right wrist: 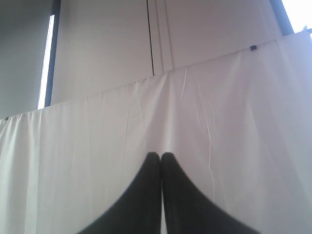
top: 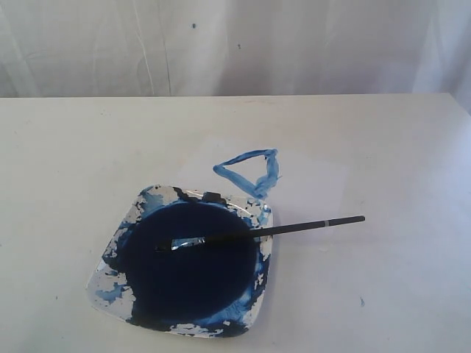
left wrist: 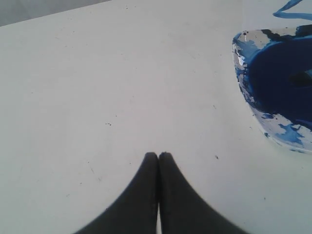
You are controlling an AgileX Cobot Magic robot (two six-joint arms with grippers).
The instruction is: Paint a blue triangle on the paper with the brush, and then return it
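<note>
**One brush (top: 261, 232) lying across the dish (top: 110, 276)**

I see the left fingers (left wrist: 141, 195) pressed together, and the right fingers (right wrist: 141, 195) also, both empty. The dish stands by the near edge of the bench (top: 73, 147); the blue triangle (top: 250, 170) is on the paper (top: 309, 173), just beside it.

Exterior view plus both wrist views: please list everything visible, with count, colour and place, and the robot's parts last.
table: 1, white, fills the lower scene.
cloth backdrop: 1, white, hangs behind the table.
dish: 1, white smeared with blue, front middle of the table.
paint pool: 1, dark blue, inside the dish.
brush: 1, black handle with silver ferrule, lies across the dish, tip over the pool, handle past the right rim.
paper: 1, white, flat on the table behind the dish.
blue triangle: 1, streaky blue outline, on the paper just behind the dish.
left gripper: 1, black, shut, over bare table beside the dish.
right gripper: 1, black, shut, facing the backdrop.
</note>
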